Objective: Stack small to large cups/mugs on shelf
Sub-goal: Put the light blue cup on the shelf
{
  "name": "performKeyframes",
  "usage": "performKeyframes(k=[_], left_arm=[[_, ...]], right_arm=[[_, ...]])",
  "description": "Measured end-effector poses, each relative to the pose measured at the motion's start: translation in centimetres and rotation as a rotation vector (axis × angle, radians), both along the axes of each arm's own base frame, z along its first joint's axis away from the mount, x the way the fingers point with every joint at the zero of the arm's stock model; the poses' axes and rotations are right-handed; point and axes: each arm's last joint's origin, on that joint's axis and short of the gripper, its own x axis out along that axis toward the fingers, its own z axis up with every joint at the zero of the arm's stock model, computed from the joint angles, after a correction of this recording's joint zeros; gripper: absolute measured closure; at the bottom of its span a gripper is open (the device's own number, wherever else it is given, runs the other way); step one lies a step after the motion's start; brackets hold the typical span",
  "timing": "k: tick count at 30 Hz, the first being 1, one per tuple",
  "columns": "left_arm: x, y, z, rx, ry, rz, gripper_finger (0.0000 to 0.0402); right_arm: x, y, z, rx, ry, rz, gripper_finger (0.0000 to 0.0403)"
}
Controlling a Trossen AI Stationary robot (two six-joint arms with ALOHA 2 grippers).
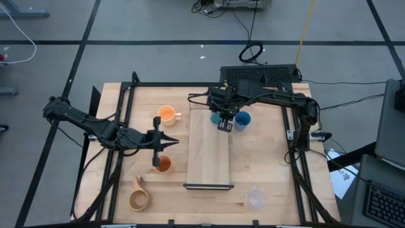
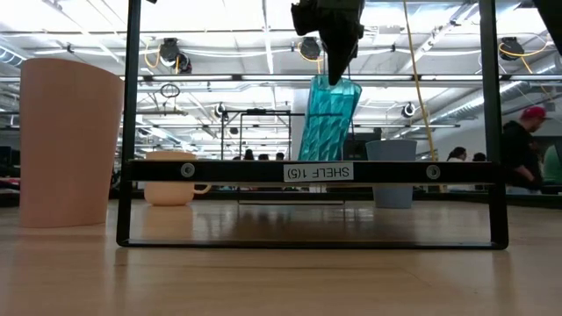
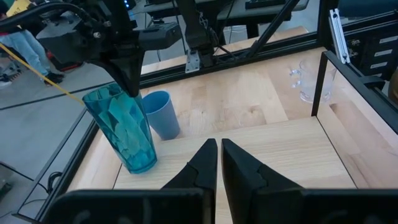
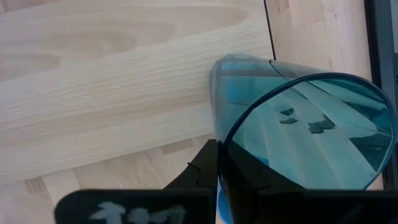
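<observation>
My right gripper [image 1: 223, 126] hangs over the far end of the shelf [image 1: 209, 158], shut on the tall teal tumbler [image 3: 124, 127]. The tumbler leans, its base [image 3: 140, 165] at the shelf's far corner; whether it touches the board I cannot tell. The blue cup [image 1: 242, 119] stands on the table right beside it. My left gripper [image 1: 171, 142] hovers shut and holding nothing left of the shelf, between the orange handled mug [image 1: 167, 114] and the small orange cup [image 1: 163, 164]. The tan wooden mug [image 1: 138, 199] and the clear cup [image 1: 255, 197] stand near the front edge. My right gripper holds the tumbler by its rim [image 4: 219, 138], one finger inside the cup and one outside against the wall. The fingers [image 3: 127, 87] come from above, pointing steeply down. The tumbler hangs tilted below them, mouth up, its base down at the shelf's far end.
The shelf's board [image 3: 280, 155] lies bare along its length, with a black frame rail [image 2: 307, 171] at its near end. A black frame [image 1: 126, 126] borders the tabletop. People stand in the room behind the table.
</observation>
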Motion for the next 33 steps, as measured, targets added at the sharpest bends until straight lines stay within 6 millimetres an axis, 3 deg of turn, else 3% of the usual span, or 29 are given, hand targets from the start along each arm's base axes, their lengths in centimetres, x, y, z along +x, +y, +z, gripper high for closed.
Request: performKeyframes(k=[9,23,33], left_arm=[[0.00,0.00,0.00,0.000,0.000,0.000,0.0376],[0.00,0.01,0.00,0.000,0.000,0.000,0.0376],[0.00,0.00,0.00,0.000,0.000,0.000,0.0376]], right_arm=[[0.00,0.00,0.00,0.000,0.000,0.000,0.0395],[0.04,0.01,0.00,0.000,-0.004,-0.003,0.0341],[0.04,0.07,0.00,-0.001,-0.003,0.002,0.0335]])
